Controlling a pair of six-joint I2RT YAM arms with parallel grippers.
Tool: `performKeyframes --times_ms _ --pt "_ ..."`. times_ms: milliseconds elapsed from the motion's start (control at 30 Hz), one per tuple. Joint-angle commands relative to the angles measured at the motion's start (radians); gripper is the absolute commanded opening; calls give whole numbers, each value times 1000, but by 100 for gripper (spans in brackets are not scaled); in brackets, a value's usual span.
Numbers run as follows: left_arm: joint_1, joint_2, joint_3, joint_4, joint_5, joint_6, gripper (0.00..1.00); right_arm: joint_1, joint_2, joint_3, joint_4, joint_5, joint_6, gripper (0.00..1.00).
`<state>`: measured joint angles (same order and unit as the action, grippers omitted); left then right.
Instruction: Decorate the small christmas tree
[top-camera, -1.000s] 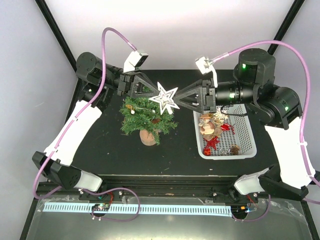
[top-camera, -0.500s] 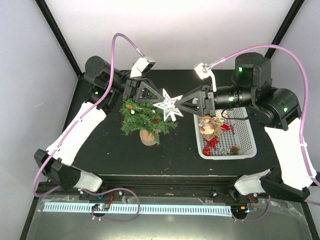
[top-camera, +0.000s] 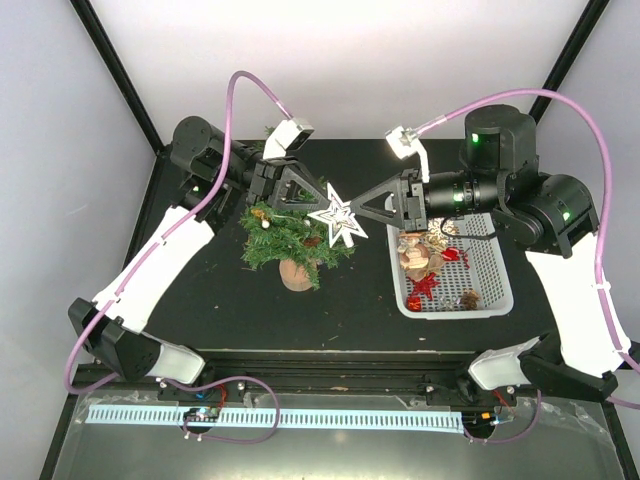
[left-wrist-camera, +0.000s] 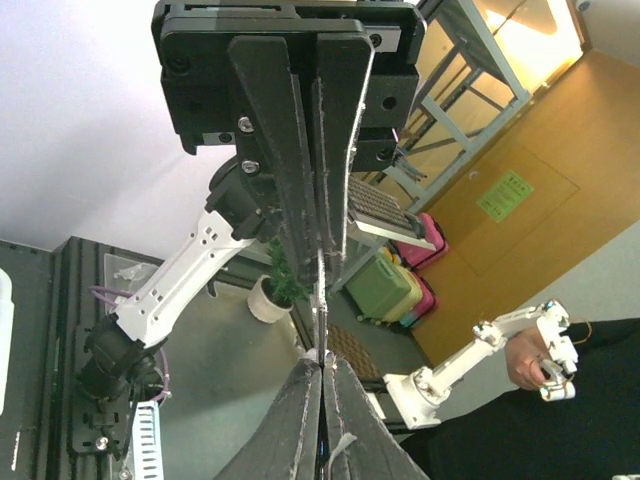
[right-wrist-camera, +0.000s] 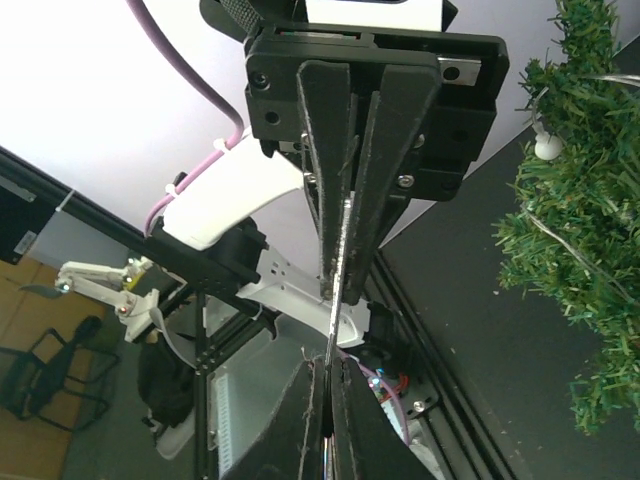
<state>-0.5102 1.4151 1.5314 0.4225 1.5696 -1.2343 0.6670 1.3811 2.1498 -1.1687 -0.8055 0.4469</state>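
Observation:
The small christmas tree (top-camera: 283, 235) stands tilted on its wood stump (top-camera: 297, 274) left of the table's middle, with small ornaments on it. A white openwork star (top-camera: 339, 220) hangs just above and to the right of the tree's top. My left gripper (top-camera: 320, 205) is shut on the star's left point and my right gripper (top-camera: 357, 208) is shut on its right point. In the left wrist view the star (left-wrist-camera: 322, 300) shows edge-on between my left gripper's (left-wrist-camera: 322, 368) tips. In the right wrist view the star (right-wrist-camera: 340, 270) is edge-on in my right gripper (right-wrist-camera: 328, 368), with the tree (right-wrist-camera: 570, 190) at the right.
A white mesh basket (top-camera: 495, 275) with several ornaments, red, brown and silver, stands right of the tree under the right arm. The black table (top-camera: 220, 300) is walled by white panels at the back and sides.
Both arms have carried the star a little nearer and lower, still above and to the right of the tree's top. The left arm's wrist has swung in toward the tree.

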Motion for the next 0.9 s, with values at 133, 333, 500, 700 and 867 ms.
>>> performKeyframes --times_ms 133,333,500,700,867 --pt "-6 -22 0 49 194 -18 6 5 8 0 -11 21 -7 1" --pt "-5 -21 32 17 194 -4 30 6 32 47 -11 79 11 1" --pt "8 -15 73 -23 194 19 56 5 61 130 35 88 49 1" --pt "127 1 162 -21 191 15 71 2 82 211 103 107 69 1" --pt "278 22 288 -16 186 7 72 -1 64 193 301 162 114 1"
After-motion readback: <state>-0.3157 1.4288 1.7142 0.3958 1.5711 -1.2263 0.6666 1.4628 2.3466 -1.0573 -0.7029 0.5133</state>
